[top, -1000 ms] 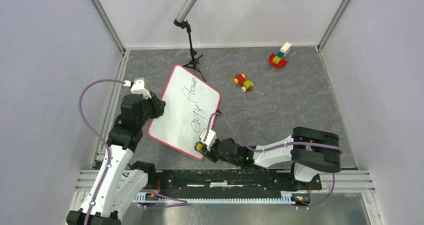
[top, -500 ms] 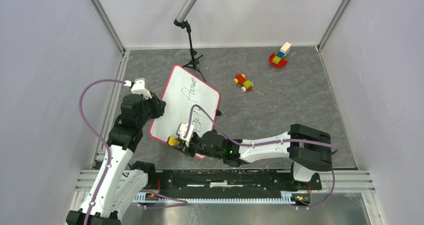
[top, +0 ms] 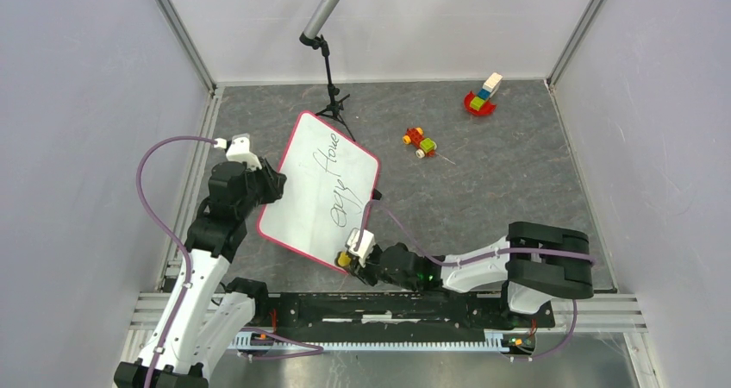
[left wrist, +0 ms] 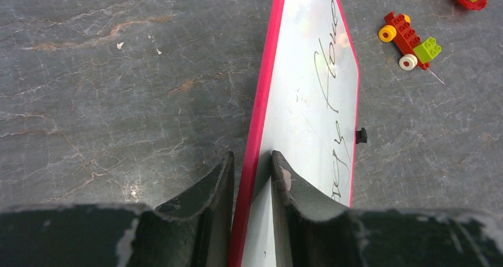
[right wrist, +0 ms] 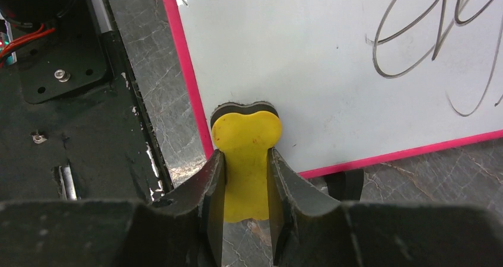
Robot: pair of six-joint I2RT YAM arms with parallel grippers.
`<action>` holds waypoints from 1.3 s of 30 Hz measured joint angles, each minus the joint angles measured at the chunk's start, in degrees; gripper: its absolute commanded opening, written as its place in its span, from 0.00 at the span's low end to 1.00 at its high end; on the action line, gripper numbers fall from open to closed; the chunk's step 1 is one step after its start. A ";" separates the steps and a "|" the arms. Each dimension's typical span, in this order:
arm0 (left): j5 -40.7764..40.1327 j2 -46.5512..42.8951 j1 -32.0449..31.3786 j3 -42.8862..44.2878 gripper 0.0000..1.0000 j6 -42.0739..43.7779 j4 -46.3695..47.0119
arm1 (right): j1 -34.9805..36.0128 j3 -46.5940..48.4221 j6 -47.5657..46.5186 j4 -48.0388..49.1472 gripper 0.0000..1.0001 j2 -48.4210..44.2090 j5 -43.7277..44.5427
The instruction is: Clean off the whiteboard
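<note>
Left hand (left wrist: 252, 160) clamps the whiteboard (top: 297, 207) rim; right hand (right wrist: 244, 154) grips a yellow eraser (right wrist: 246, 133) at its lower corner; handwriting (top: 332, 177) partly wiped.

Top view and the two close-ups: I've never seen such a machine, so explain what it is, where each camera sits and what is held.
These are two robot arms at the near edge of a grey table. The wide picture comes from a fixed camera above and behind them; each close-up comes from a camera on one wrist, looking along its claw. The left claw pinches the pink rim of a whiteboard bearing black handwriting. The right claw grips a yellow eraser, its head on the board's near corner. Also there: a toy brick car, stacked coloured blocks and a tripod stand.
</note>
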 measured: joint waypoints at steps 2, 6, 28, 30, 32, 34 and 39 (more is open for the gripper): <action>0.02 0.04 0.00 0.00 0.02 0.00 0.02 | -0.07 0.33 0.09 -1.27 0.00 -0.61 0.68; 0.02 0.35 0.00 0.00 0.02 0.00 0.35 | -1.27 3.28 -0.04 -4.83 0.00 -0.83 -0.22; -0.02 0.85 0.04 0.00 0.02 0.00 1.14 | -15.82 6.88 9.77 7.54 0.00 6.84 -3.37; 0.00 0.87 0.04 0.00 0.02 0.00 1.18 | -16.35 5.49 10.45 8.02 0.00 6.86 -2.67; 0.00 0.96 0.04 0.00 0.02 0.00 1.27 | -16.31 5.92 10.51 7.50 0.00 6.93 -2.51; -0.11 1.03 0.07 0.00 0.02 0.00 1.40 | -16.22 6.88 10.38 6.05 0.00 6.93 -2.36; -0.72 1.03 0.33 0.00 0.02 0.00 1.42 | -15.30 14.10 8.09 -1.92 0.00 7.21 -0.35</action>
